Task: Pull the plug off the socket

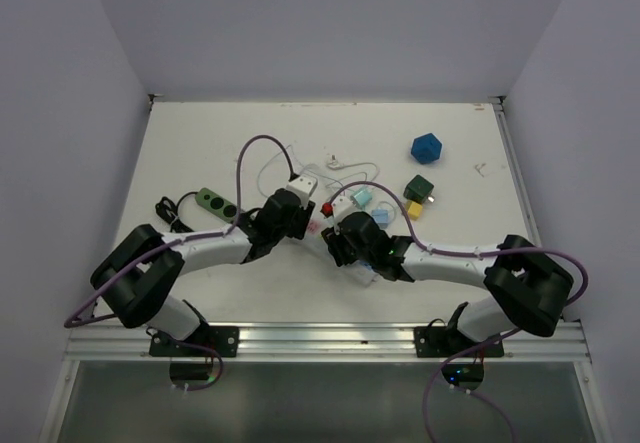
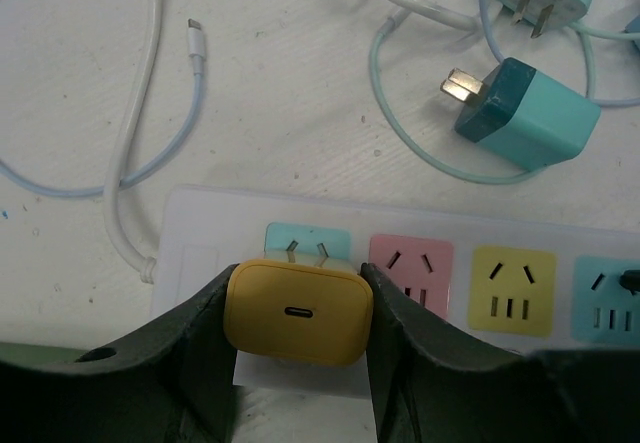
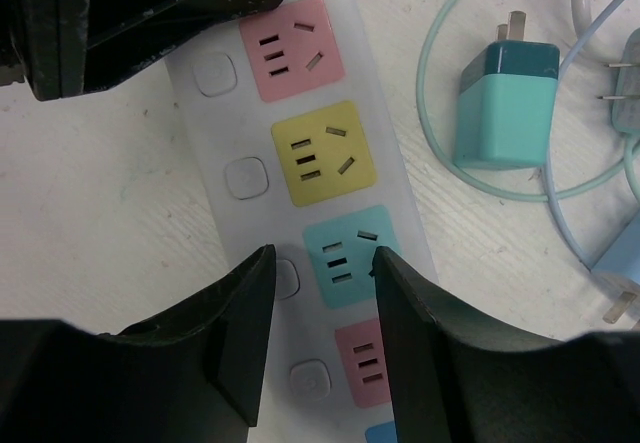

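The left pincer [image 2: 298,291] is clamped on the yellow plug [image 2: 298,315], its prongs [image 2: 322,254] showing above the end socket [image 2: 282,235] of the strip [image 2: 200,228]. The right pincer [image 3: 322,268], part open and gripping nothing, sits over the strip (pressing it or not, I cannot tell). Pull straight along the prongs without twisting, with the strip pinned to the tabletop [image 2: 280,83].

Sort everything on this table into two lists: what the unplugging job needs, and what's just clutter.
Job: yellow plug, held by the left fingers; white power strip; right fingers above it.
Lying about: teal charger, loose charging cable, green power strip, blue polyhedron.
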{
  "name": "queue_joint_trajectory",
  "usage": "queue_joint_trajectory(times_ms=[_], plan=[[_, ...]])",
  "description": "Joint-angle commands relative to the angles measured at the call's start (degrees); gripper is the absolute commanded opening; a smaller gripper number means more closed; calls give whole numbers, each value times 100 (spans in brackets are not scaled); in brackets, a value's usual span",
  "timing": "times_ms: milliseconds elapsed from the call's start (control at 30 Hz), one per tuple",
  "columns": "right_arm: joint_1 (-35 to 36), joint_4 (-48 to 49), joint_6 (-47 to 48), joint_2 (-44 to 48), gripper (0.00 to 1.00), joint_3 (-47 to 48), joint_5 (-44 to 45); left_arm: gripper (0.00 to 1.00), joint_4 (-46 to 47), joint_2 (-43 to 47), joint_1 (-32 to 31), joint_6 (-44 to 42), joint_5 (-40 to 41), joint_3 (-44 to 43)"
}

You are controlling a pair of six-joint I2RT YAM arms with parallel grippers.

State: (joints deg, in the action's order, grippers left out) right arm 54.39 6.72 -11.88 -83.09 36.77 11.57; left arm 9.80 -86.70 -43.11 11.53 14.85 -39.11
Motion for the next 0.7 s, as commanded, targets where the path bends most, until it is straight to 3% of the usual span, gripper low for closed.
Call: queue_joint_trajectory(times_ms=[0, 400, 567, 667], plan=[[19, -620, -139, -348, 48, -135, -207, 0, 1409, 601, -22, 42, -70, 122], [19, -558, -236, -507, 49, -136, -331, 0, 2377, 953, -22, 446, -202, 826], [10, -523, -350, -86, 51, -153, -445, 0, 1912, 865, -22, 490, 227, 537], [10, -400, -499, 422, 54, -223, -621, 0, 1088, 593, 4, 648, 956, -7]])
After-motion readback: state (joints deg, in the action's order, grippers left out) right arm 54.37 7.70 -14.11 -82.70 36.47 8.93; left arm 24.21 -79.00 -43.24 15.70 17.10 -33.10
